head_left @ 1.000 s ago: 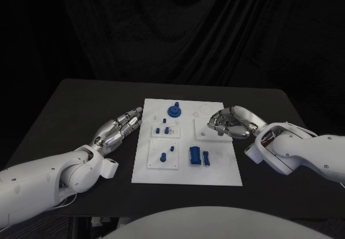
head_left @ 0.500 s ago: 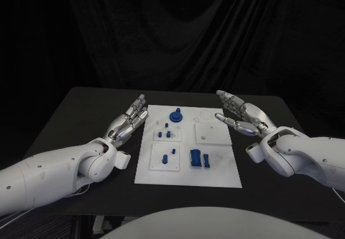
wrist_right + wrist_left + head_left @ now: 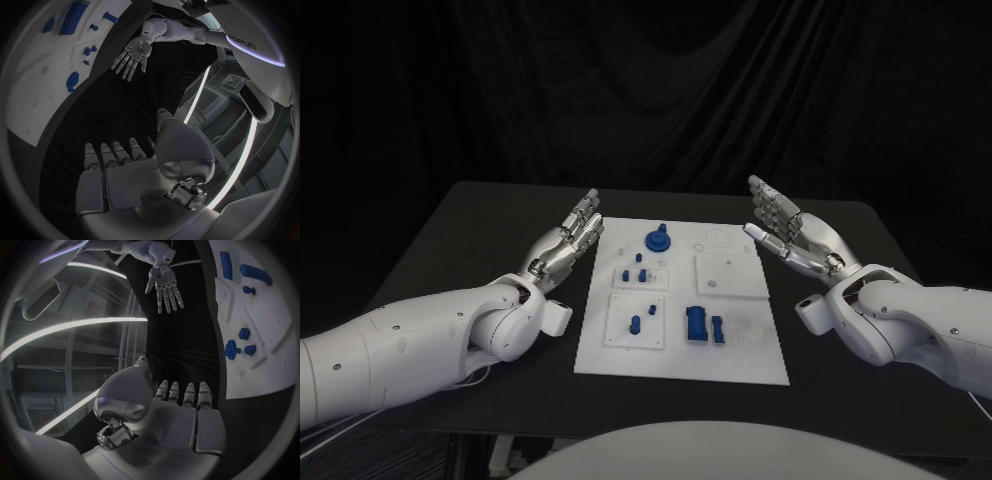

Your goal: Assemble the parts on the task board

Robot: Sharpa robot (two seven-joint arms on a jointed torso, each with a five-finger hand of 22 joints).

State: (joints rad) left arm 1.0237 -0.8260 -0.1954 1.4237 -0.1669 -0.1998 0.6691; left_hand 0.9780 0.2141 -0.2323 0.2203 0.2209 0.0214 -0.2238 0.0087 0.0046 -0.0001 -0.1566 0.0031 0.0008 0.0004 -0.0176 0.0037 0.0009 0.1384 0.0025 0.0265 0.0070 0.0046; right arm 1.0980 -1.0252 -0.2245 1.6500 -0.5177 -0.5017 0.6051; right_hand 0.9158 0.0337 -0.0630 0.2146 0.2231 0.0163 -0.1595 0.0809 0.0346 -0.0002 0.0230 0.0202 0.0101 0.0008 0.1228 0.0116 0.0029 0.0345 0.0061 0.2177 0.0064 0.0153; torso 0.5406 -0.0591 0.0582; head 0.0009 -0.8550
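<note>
Blue parts (image 3: 694, 323) sit on the white task board (image 3: 747, 355) between the empty, spread-fingered left hand (image 3: 567, 241) and right hand (image 3: 793, 239).

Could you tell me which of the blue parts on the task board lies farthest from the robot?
The round blue part with a knob, at the far end of the task board. It sits alone beyond the small pegs and the long blocks.

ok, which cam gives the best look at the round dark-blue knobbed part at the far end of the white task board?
Head view: the round dark-blue knobbed part sits unobstructed near the white task board's far edge, between the open hands. Left wrist view shows it small and distorted; right wrist view shows it as a blue blob.
</note>
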